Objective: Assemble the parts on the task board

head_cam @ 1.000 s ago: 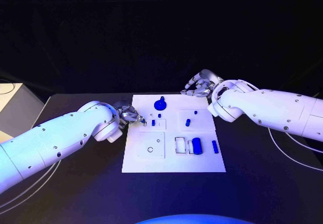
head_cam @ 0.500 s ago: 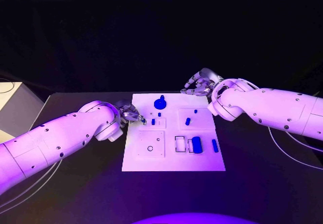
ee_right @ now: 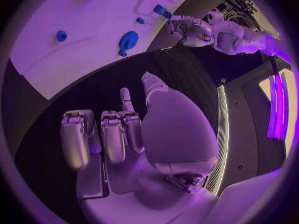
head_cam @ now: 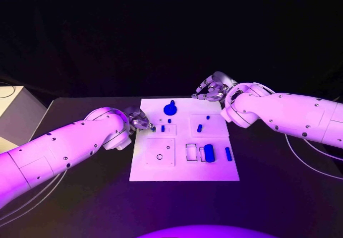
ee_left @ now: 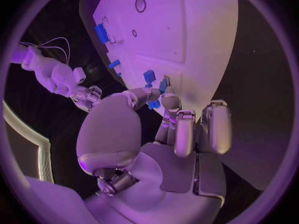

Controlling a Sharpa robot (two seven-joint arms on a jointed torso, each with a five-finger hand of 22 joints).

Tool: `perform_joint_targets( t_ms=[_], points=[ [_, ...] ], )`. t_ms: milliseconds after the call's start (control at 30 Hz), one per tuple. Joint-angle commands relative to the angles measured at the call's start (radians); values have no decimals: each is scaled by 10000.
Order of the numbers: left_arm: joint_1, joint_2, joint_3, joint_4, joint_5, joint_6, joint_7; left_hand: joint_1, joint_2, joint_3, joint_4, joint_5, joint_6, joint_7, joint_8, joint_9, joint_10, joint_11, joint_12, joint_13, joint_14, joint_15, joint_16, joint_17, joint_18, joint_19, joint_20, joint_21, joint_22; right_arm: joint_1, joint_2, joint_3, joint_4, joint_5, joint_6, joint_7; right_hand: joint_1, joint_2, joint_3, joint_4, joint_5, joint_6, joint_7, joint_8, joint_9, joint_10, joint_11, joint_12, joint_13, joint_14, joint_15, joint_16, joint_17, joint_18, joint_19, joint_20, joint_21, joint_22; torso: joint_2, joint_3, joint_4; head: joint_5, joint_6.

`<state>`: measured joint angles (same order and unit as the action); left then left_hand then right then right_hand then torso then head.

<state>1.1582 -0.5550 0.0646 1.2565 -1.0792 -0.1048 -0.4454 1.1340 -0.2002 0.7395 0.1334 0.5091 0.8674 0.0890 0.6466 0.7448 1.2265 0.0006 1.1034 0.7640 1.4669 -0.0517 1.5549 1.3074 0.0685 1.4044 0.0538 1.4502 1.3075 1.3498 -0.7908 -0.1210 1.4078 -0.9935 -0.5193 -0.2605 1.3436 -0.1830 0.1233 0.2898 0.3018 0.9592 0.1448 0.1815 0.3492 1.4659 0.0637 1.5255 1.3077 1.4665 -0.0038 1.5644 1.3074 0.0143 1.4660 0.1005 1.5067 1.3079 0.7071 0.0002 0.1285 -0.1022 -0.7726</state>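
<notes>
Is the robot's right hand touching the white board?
Apart. In the right wrist view the right hand hangs over black table, a dark strip lying between its fingertips and the edge of the white board.

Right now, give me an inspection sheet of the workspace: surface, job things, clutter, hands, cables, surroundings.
Surface: black table, bare around the board.
Job things: white task board mid-table; blue parts on it, among them a round knob at the far edge, a cylinder and a bar nearer.
Clutter: nothing seen.
Hands: left hand at the board's left edge, fingertips at a small blue part; right hand off the far right corner, fingers curled, holding nothing.
Cables: thin cables hang by the right arm.
Surroundings: white box at left; dark room.
</notes>
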Motion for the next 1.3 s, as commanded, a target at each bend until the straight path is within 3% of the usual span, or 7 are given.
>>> perform_joint_targets(
  t_ms=[33,1300],
  points=[
    [-6,28,-5,5,-290,153,113,-3,73,1836,-1876,24,168,-70,16,7,53,8,4,-13,961,-58,53,2400,-93,58,10,41,406,-4,-6,1,18,-73,126,89,-96,11,-19,11,42,-83,-2,60,11,699,-12,-10,2287,995,-60,-10,2434,36,744,-70,-67,2145,-4,2,2,-2,-15],
    [-18,149,-62,-126,-468,541,-1,-2,74,1855,-1888,-45,178,-77,-8,-11,26,4,-83,-125,959,-61,49,2392,-73,2,-5,-1,329,-4,-13,1,30,-72,128,89,-102,12,-10,12,48,-98,-4,71,50,697,-15,-14,2283,993,-64,-13,2425,36,744,-75,-71,2145,12,-2,9,-38,-63]
  ],
)
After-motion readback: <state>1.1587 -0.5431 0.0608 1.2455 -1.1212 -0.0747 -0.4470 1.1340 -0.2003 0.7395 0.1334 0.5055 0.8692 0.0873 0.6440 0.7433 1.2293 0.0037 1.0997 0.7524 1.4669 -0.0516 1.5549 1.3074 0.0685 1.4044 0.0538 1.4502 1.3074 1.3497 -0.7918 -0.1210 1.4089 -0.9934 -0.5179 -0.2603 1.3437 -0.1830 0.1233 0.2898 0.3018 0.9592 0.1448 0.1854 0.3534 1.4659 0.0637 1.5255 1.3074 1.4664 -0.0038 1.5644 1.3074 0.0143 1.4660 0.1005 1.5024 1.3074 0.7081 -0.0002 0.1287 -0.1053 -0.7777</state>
